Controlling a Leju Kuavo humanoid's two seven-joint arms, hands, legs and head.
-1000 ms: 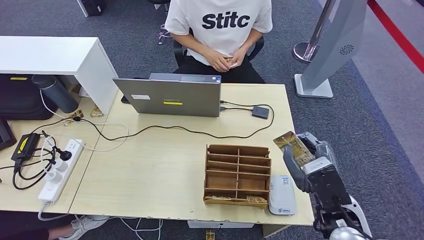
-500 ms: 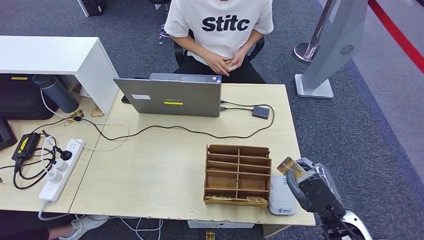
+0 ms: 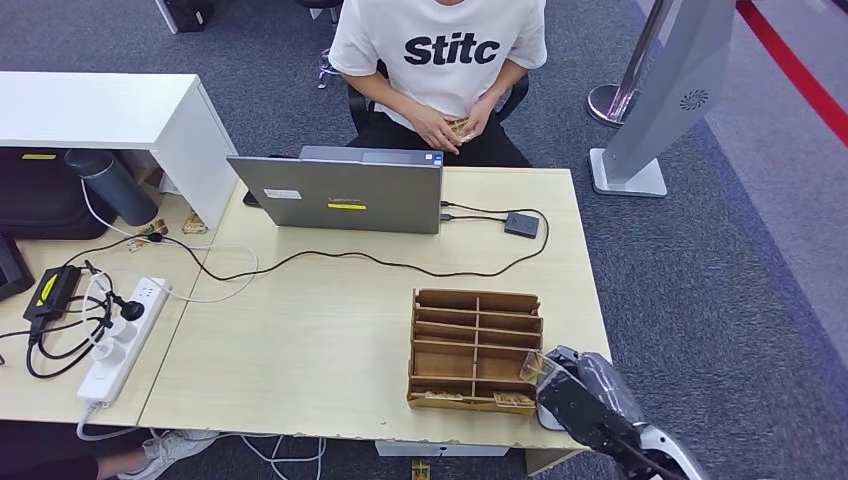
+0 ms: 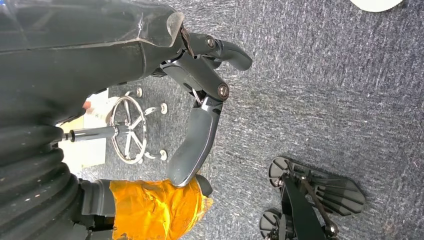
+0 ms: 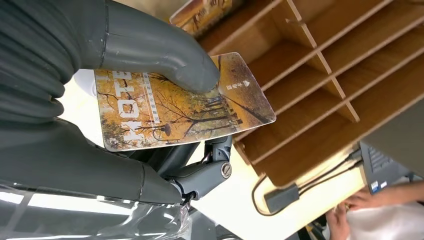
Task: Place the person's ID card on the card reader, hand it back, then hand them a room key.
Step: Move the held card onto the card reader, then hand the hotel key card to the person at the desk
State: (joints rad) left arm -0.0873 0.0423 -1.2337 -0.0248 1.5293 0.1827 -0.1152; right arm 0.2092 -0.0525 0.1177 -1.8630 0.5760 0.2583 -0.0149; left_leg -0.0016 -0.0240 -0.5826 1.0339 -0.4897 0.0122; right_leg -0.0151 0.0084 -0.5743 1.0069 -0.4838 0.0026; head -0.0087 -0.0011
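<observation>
Since a second ago my right hand [image 3: 572, 385] has dropped from beside the table's edge to the near right corner, over the card reader [image 3: 552, 412]. It pinches one card [image 5: 181, 102], autumn-printed with "HOTEL", thumb pressed on its face. One wooden organizer [image 3: 476, 348] sits at nine o'clock from the hand, with two similar cards in its front slots. At twelve o'clock I see one person [image 3: 440, 55] seated behind one laptop [image 3: 336, 190], holding one small card. My left hand [image 4: 200, 107] hangs over the carpet, released, fingers apart.
</observation>
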